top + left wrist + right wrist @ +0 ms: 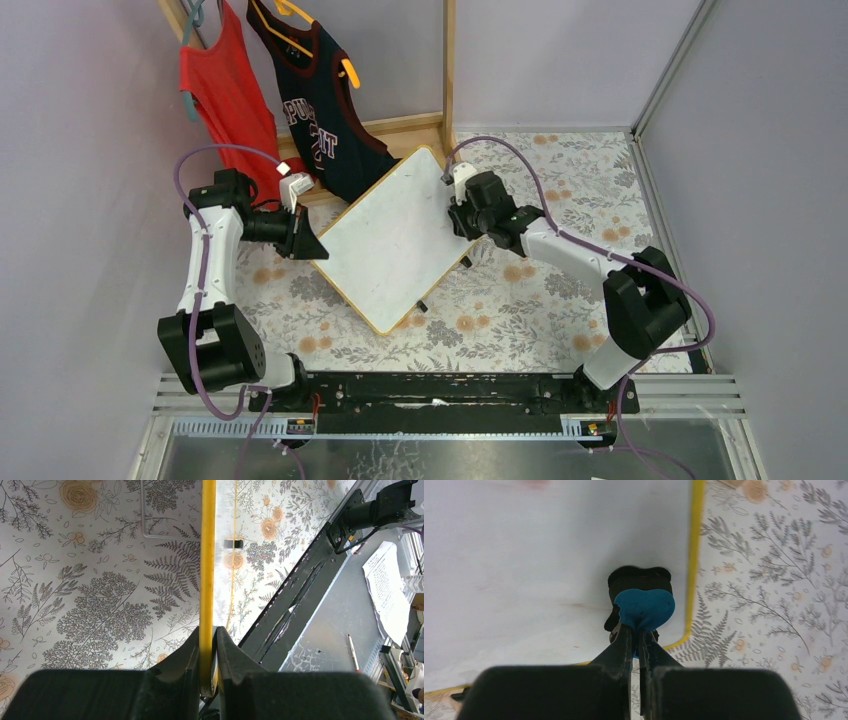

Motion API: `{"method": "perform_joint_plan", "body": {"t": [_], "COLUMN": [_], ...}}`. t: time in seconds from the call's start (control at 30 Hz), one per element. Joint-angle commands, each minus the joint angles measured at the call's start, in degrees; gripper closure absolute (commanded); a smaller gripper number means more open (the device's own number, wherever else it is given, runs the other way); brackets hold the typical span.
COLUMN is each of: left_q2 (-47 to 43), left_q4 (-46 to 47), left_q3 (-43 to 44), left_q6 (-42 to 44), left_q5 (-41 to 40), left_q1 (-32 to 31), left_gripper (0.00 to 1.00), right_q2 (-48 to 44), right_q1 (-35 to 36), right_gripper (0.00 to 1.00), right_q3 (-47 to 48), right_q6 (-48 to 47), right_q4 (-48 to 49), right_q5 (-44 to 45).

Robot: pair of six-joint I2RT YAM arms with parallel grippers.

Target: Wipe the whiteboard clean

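The whiteboard (395,240) lies turned like a diamond on the floral table, its white face nearly clean, with only faint reddish smears in the right wrist view (524,555). My left gripper (305,243) is shut on its left corner; in the left wrist view (207,667) the yellowish frame edge (207,555) runs up between the fingers. My right gripper (458,210) is shut on a blue eraser with a black pad (643,605), pressed on the board close to its right corner (689,630).
A red top (228,95) and a dark jersey (318,100) hang on a wooden rack (448,70) at the back, close behind the board. A black rail (450,390) runs along the near edge. Walls stand left and right.
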Motion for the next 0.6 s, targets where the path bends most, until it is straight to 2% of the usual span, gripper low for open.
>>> {"method": "perform_joint_plan", "body": {"t": [0.0,0.33,0.57], "left_q2": [-0.34,-0.49,-0.69], "left_q4": [4.31,4.27,4.24], "left_q3": [-1.34,-1.6,-1.06], "left_q6": [2.6,2.54,1.9], "left_q5": [-5.27,-5.04,-5.19], "left_q1": [-0.25,-0.41,-0.78], "left_gripper": [1.0,1.0,1.0], "right_q2": [-0.31,-1.81,-1.49], "right_q1": [-1.93,-1.2,8.0], "right_gripper": [1.0,1.0,1.0], "right_q3": [0.32,2.37,4.0], "right_q6": [-1.29,1.16,1.77], "right_q4": [2.02,0.24,-1.48], "right_q5": [3.77,-2.21,-0.89]}}
